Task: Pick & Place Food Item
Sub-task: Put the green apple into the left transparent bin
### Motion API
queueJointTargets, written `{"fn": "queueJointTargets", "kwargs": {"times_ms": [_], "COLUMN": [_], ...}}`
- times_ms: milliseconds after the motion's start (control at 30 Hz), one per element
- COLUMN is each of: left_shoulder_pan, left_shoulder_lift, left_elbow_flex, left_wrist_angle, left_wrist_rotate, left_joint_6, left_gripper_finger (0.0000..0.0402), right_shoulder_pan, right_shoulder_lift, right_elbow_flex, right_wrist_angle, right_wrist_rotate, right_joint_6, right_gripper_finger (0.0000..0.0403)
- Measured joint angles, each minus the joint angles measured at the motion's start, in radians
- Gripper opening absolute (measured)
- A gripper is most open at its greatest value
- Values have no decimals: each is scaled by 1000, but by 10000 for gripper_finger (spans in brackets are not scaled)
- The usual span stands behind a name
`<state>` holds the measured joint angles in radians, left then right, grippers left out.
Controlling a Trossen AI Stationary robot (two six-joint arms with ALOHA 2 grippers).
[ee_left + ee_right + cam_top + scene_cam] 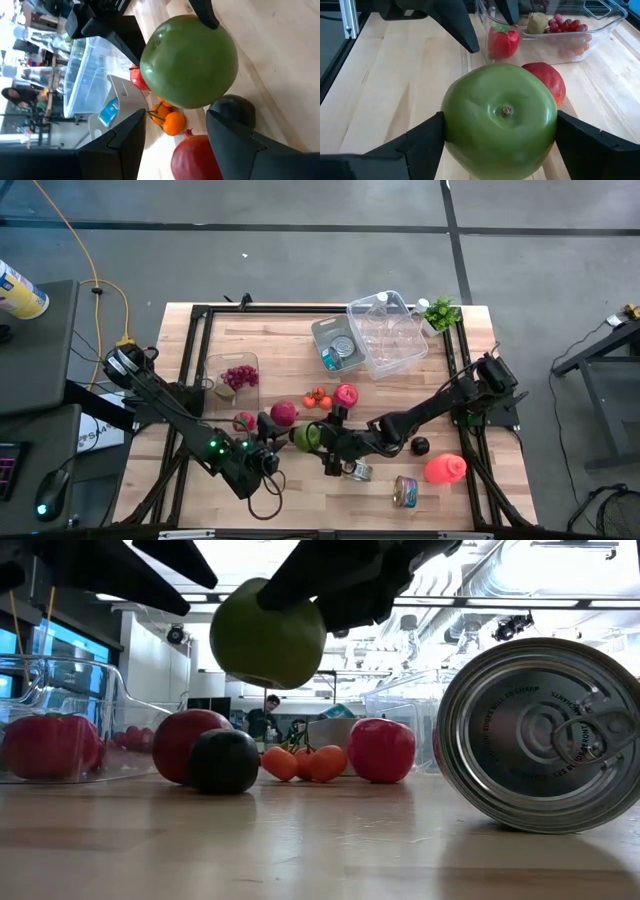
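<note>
Here the right gripper [318, 438] is clamped on the green apple [305, 437], its two dark fingers [420, 145] pressed against the fruit's opposite flanks. In the low view the apple [267, 635] hangs clear of the wooden table [300, 500], above the dark round fruit [224, 761]. The left gripper [268, 442] sits just beside it on the far side, fingers [117, 142] spread apart with nothing between them, pointing at the apple.

Close around the held fruit lie a dark red pomegranate [283, 413] and, nearer the left arm, a red strawberry-like piece [243, 421]. Just beyond are a cluster of small orange tomatoes [317, 397] and a red apple [346, 394]. On the right arm's near side a tin can [359, 471] lies on its side, well below the raised gripper; another can [405, 492] lies further off, near a pink-red bottle-shaped item [445, 468] and a small black object [420, 445].

Further out, a clear tray [232, 379] holds grapes [240, 375]. Towards the far edge stand a grey bin [338, 346] and a large clear tub [387, 333], with a green leafy item [439, 313] at the corner.

The apple is smooth, glossy, evenly green, its brown calyx [507, 110] facing the right wrist camera.
</note>
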<state>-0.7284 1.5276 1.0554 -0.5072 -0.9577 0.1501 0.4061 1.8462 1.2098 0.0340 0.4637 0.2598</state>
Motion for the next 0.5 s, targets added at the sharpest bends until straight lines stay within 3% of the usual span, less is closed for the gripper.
{"fn": "queueJointTargets", "kwargs": {"times_ms": [333, 433, 500], "left_shoulder_pan": [-26, -82, -132], "left_shoulder_lift": [-1, -3, -3], "left_elbow_flex": [0, 0, 0], "left_wrist_angle": [-1, 37, 104], "left_wrist_rotate": [-17, -159, -296], "left_joint_6": [-48, -16, 13], "left_gripper_finger": [196, 196, 196], "right_shoulder_pan": [0, -4, -16], "right_shoulder_lift": [0, 0, 0], "right_elbow_flex": [1, 1, 11], "right_wrist_angle": [0, 13, 47], "right_wrist_rotate": [0, -14, -86], "right_joint_6": [-3, -4, -20], "right_gripper_finger": [309, 311, 311]}}
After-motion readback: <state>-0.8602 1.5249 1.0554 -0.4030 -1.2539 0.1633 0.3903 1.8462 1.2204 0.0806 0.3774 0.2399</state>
